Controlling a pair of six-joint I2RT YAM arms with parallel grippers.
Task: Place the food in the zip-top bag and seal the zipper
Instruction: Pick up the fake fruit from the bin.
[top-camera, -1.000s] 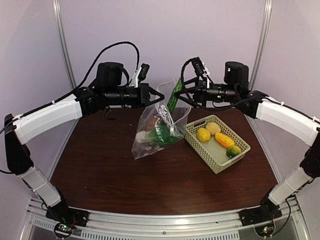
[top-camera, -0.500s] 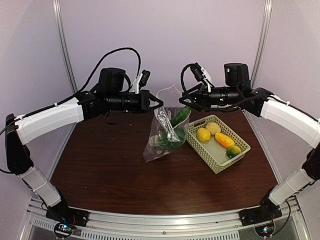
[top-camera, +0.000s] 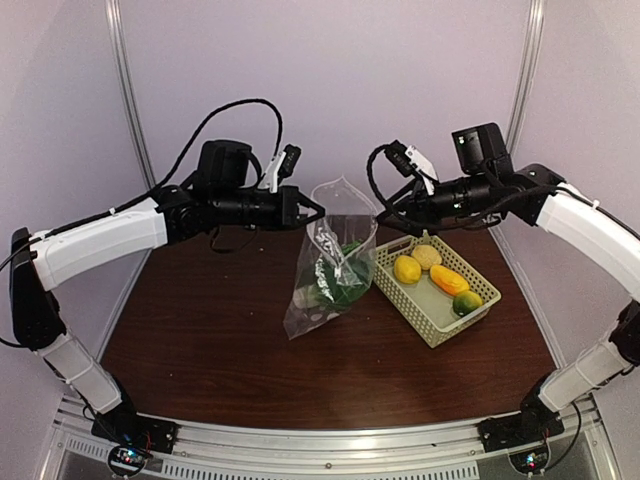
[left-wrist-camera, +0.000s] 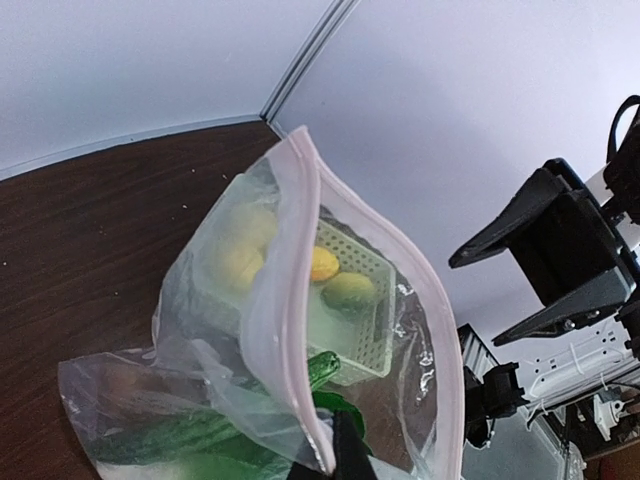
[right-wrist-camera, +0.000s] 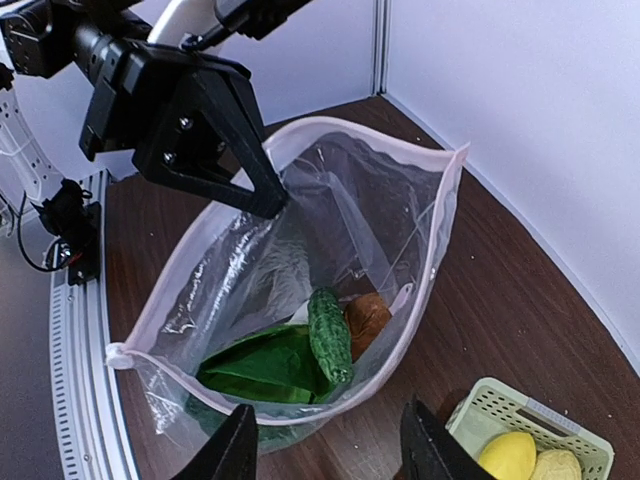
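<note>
The left pincer (top-camera: 318, 207) is seen closed narrow on the rim of the zip-top bag (top-camera: 330, 265), at the left end of its mouth, and the bag is held up by that grip. The right pincer (top-camera: 385, 218) is seen partly open just beside the right end of the mouth; whether it touches the plastic cannot be told.

One bag is counted. It hangs over the far half of the tabletop (top-camera: 200, 340), about midway between the left and right edges, with its lower corner hanging above the wood. The zipper (left-wrist-camera: 292, 300) is shown parted, so the mouth stands open.

Three pieces of food are made out inside: one green leafy vegetable (right-wrist-camera: 265, 365), one dark green bumpy piece (right-wrist-camera: 328, 335) and one brown round piece (right-wrist-camera: 366, 318), all gathered at the bottom.

Just right of the bag, toward the right edge, one pale green lattice basket (top-camera: 403, 307) is set on the tabletop. Four pieces are counted in it: one yellow lemon (top-camera: 407, 269), one pale potato (top-camera: 427, 257), one orange mango-like fruit and one round green-and-orange piece (top-camera: 466, 302).
</note>
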